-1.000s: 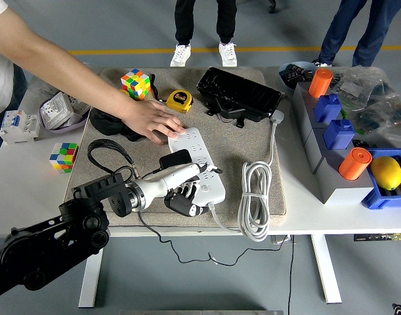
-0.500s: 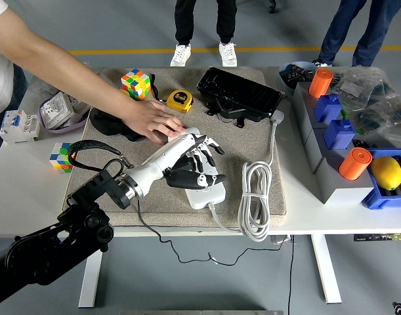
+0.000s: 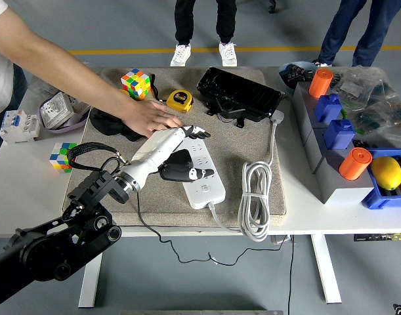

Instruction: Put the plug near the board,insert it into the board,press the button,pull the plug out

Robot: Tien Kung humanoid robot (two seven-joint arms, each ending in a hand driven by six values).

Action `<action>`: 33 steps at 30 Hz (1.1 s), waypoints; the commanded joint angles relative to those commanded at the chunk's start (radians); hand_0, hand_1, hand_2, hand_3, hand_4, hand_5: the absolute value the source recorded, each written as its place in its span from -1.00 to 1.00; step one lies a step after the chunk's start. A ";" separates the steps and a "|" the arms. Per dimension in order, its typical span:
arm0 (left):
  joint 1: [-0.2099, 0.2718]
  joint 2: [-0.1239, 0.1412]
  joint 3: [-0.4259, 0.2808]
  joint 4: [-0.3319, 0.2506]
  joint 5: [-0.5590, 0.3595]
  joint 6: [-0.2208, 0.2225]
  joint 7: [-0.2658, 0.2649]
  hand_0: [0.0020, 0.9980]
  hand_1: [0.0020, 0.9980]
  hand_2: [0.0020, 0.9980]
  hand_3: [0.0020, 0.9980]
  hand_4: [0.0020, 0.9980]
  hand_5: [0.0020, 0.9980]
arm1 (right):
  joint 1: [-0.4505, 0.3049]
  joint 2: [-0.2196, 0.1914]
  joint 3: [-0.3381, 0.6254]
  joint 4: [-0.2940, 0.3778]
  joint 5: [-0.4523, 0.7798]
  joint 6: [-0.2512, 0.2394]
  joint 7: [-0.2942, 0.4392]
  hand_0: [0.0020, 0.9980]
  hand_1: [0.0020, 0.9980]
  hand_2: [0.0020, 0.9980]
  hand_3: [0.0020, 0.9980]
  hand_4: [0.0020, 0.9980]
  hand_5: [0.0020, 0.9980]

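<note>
Grey concrete floor with a yellow line runs behind the white surface (image 3: 29, 190), where legs of two people stand at the far side. Only the head view is given: a beige mat (image 3: 253, 141) covers the middle of the surface, and on it lies the board (image 3: 201, 177), a long white power strip set diagonally, its thick white cable (image 3: 254, 200) looped just to its right. The plug (image 3: 176, 165) is a dark, blocky piece resting on the board's left edge, a thin black cord trailing off the near edge. The left hand (image 3: 186, 146) reaches over the board's far end, thumb against the plug and fingers extended, half open; a firm grip cannot be told. A person's hand (image 3: 149, 118) presses flat just beside the board's far end. A Rubik's cube (image 3: 136, 83), a yellow tape measure (image 3: 180, 100) and a black case (image 3: 239, 95) lie behind; another cube lies to the left.
</note>
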State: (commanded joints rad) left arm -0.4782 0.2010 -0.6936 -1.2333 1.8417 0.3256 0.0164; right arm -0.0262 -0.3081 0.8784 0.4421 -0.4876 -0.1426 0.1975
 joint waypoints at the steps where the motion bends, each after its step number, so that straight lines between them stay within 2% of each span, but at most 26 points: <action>1: -0.002 -0.002 0.000 0.008 0.024 -0.001 0.019 0.38 0.38 0.41 0.49 1.00 -0.25 | 0.000 0.000 0.002 0.000 0.000 0.000 0.000 0.20 0.20 0.09 0.09 0.51 -0.53; 3: -0.005 -0.006 0.000 0.021 0.045 -0.002 0.043 0.38 0.38 0.41 0.49 1.00 -0.25 | 0.000 0.000 0.003 0.000 0.000 0.000 0.000 0.20 0.20 0.09 0.09 0.51 -0.53; 4: -0.007 -0.007 -0.001 0.030 0.061 -0.003 0.061 0.30 0.31 0.37 0.46 1.00 -0.26 | 0.000 0.001 0.003 0.001 0.000 0.000 0.000 0.20 0.20 0.09 0.09 0.51 -0.53; 9: -0.012 -0.012 0.000 0.064 0.085 -0.013 0.107 0.30 0.31 0.37 0.46 1.00 -0.26 | -0.002 0.005 0.006 0.000 0.000 0.000 0.000 0.20 0.20 0.09 0.09 0.51 -0.53; 10: -0.013 -0.013 -0.001 0.067 0.086 -0.015 0.111 0.17 0.24 0.30 0.40 1.00 -0.19 | -0.003 0.005 0.007 0.000 0.000 0.000 0.000 0.20 0.20 0.09 0.09 0.51 -0.53; 15: -0.021 -0.020 -0.003 0.102 0.097 -0.026 0.148 0.17 0.24 0.30 0.40 1.00 -0.19 | -0.003 0.005 0.010 0.000 -0.001 0.000 0.000 0.20 0.20 0.09 0.09 0.51 -0.53; 16: -0.023 -0.021 -0.003 0.110 0.097 -0.028 0.152 0.08 0.17 0.23 0.32 0.88 -0.13 | -0.003 0.006 0.011 0.000 -0.001 0.000 0.000 0.20 0.20 0.09 0.09 0.52 -0.52; 27: -0.031 -0.030 0.002 0.139 0.098 -0.044 0.180 0.04 0.14 0.15 0.28 0.81 -0.11 | -0.005 0.009 0.017 0.000 -0.003 0.000 0.001 0.20 0.20 0.09 0.09 0.52 -0.53; 28: -0.032 -0.030 0.003 0.140 0.100 -0.044 0.181 -0.10 0.07 0.09 0.21 0.79 -0.10 | -0.005 0.009 0.017 0.000 -0.003 0.000 0.001 0.20 0.20 0.09 0.09 0.52 -0.52; 33: -0.037 -0.032 0.003 0.149 0.097 -0.050 0.183 -0.10 0.07 0.09 0.21 0.79 -0.10 | -0.003 0.009 0.016 0.000 -0.003 0.000 0.001 0.20 0.20 0.09 0.09 0.52 -0.52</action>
State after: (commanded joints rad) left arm -0.5150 0.1686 -0.6905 -1.0846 1.9383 0.2759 0.1995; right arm -0.0291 -0.2995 0.8941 0.4421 -0.4911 -0.1429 0.1984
